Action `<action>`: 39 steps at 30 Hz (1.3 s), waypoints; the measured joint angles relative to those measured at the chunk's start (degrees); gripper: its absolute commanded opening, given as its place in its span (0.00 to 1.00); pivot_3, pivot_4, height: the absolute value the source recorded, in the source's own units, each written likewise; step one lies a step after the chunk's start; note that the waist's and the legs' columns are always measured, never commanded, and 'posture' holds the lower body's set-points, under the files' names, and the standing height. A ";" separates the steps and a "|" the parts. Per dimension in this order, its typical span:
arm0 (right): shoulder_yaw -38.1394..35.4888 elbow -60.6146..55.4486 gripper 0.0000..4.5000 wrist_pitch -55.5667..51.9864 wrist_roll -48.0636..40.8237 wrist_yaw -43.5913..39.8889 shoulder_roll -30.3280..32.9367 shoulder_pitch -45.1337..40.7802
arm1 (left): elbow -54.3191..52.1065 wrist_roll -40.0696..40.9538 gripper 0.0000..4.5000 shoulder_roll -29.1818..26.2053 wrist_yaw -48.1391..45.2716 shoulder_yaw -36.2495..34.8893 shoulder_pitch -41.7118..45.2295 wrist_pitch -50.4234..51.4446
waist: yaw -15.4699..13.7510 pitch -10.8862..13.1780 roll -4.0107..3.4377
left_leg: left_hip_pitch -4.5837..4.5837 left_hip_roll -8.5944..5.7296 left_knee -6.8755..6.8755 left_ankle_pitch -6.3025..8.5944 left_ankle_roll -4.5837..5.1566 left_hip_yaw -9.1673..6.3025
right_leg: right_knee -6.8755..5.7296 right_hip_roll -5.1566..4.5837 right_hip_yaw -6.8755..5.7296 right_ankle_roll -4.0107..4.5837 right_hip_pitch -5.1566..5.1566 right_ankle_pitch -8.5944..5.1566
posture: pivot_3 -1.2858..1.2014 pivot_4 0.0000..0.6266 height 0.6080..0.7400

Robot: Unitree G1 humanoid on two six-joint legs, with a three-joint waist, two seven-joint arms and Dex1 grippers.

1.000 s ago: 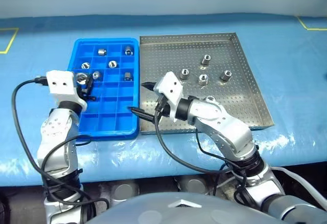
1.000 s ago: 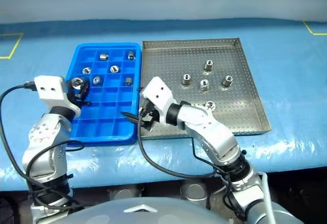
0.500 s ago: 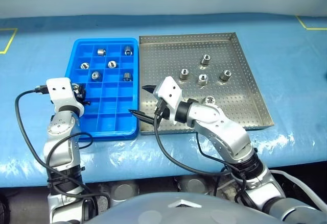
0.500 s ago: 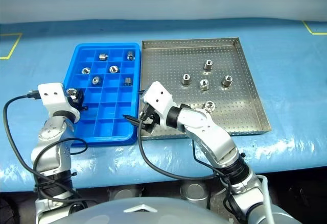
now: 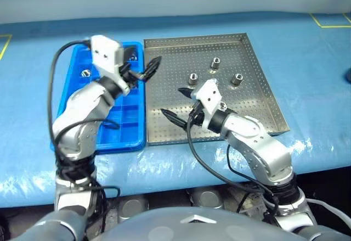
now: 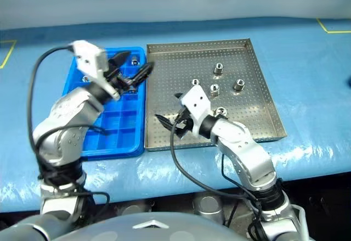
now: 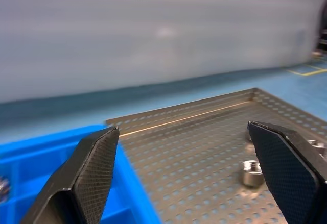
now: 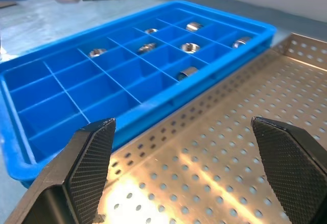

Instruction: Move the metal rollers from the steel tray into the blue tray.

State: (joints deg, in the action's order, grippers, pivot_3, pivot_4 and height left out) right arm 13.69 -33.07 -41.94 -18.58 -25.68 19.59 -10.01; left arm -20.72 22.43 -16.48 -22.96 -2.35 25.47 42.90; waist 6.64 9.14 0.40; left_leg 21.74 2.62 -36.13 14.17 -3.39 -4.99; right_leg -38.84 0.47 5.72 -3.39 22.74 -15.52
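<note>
We find the left gripper (image 6: 130, 67) raised over the seam between the blue tray (image 6: 123, 125) and the steel tray (image 6: 258, 109), fingers spread wide, nothing between them and touching neither tray. In the left wrist view its two black fingers (image 7: 89, 175) frame bare perforated floor, with one roller (image 7: 252, 173) lying beyond them.

The right gripper (image 5: 175, 102) hovers over the steel tray's floor toward 7 o'clock, jaws likewise wide apart and empty.

Metal rollers (image 5: 215, 63): four sit loose on the steel tray near its centre toward 12 o'clock, and a fifth lies just beside the right wrist. Seven more (image 8: 189, 47) lie in the blue tray's compartments at its far end, as the right wrist view shows.

The blue tray sits at 9 o'clock of the steel tray, edges touching. Both rest on a blue table cover (image 5: 307, 71). The left arm's black cable (image 5: 55, 76) loops over the blue tray.
</note>
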 measured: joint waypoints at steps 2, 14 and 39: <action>-0.96 -0.58 1.00 -0.01 0.10 0.81 0.15 0.76 | 5.64 -1.34 0.98 0.51 -1.24 3.17 2.79 -1.08 | 0.96 -0.01 -0.02 | -0.01 -0.01 0.01 0.01 0.01 0.06 | 0.02 -0.01 0.08 -0.02 -0.01 -0.01 | 0.44 0.24 1.00; -3.17 -3.34 1.00 -0.52 1.19 6.43 -0.11 5.20 | 53.70 -14.54 0.98 12.49 0.85 10.53 19.93 -23.95 | 4.72 0.00 -0.01 | 0.18 -0.05 0.05 0.09 0.14 0.07 | 0.18 -0.02 0.12 0.03 0.08 0.02 | 0.40 0.24 1.00; -2.83 -4.30 1.00 -1.15 1.17 7.69 -0.81 4.23 | 46.92 -17.13 0.40 13.01 4.18 6.64 13.59 -23.61 | 8.08 0.04 -0.05 | 0.15 -0.01 0.11 0.07 0.12 0.07 | 0.10 -0.01 0.17 -0.11 0.10 -0.03 | 0.43 0.24 1.00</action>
State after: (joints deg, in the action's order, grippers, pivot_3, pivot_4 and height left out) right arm 10.86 -37.37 -43.08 -17.41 -17.99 18.78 -5.78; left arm 26.20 5.30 -3.47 -18.78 4.29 39.06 19.29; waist 14.71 9.18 0.35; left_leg 21.90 2.61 -36.02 14.24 -3.27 -4.92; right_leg -38.75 0.46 5.89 -3.50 22.84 -15.55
